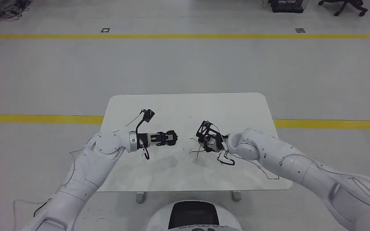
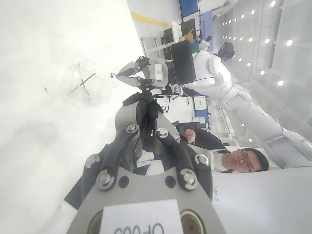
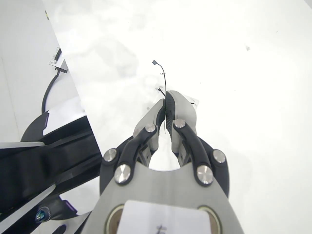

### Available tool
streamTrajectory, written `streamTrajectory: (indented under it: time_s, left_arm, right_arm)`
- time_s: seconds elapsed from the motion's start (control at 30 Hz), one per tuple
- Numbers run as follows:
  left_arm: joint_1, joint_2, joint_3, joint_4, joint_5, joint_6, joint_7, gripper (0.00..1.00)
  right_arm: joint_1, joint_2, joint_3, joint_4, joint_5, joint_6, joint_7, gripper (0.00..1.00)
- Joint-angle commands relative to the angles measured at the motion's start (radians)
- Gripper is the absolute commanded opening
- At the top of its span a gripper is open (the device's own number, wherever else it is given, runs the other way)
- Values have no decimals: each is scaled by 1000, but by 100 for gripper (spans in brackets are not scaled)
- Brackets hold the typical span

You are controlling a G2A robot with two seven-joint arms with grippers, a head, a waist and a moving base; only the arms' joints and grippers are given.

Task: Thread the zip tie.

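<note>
My right gripper (image 3: 166, 97) is shut on a thin black zip tie (image 3: 163, 74). The tie's small square head sticks out past the fingertips and its tail runs back between the pads. In the top view this gripper (image 1: 199, 131) hangs over the middle of the white table (image 1: 185, 107), facing my left gripper (image 1: 175, 137) across a short gap. My left gripper (image 2: 142, 98) is shut, with a thin black strip trailing back between its fingers. It points at the right gripper (image 2: 120, 75), and the tie's head (image 2: 112, 75) shows at that gripper's tip.
A clear plastic sleeve (image 2: 84, 79) holding a few spare black ties lies on the table below the right gripper, with small scraps (image 1: 198, 153) around it. A cable and plug (image 3: 54, 60) hang at the table's edge.
</note>
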Motion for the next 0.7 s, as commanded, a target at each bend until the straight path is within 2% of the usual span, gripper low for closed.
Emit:
streamTrajectory:
  time_s: [0.0, 0.2, 0.37, 0.47, 0.67]
  left_arm:
    - [0, 0, 0, 0, 0, 0, 0, 0]
    - [0, 0, 0, 0, 0, 0, 0, 0]
    - [0, 0, 0, 0, 0, 0, 0, 0]
    - [0, 0, 0, 0, 0, 0, 0, 0]
    - [0, 0, 0, 0, 0, 0, 0, 0]
  right_arm:
    - [-38, 16, 21, -26, 3, 0, -148, 0]
    - [-139, 91, 0, -103, -29, 0, -547, 0]
    - [-198, 135, -21, -123, -61, 0, -824, 0]
    - [-228, 148, -21, -121, -73, 0, -924, 0]
    - [-253, 145, -21, -123, -32, 0, -995, 0]
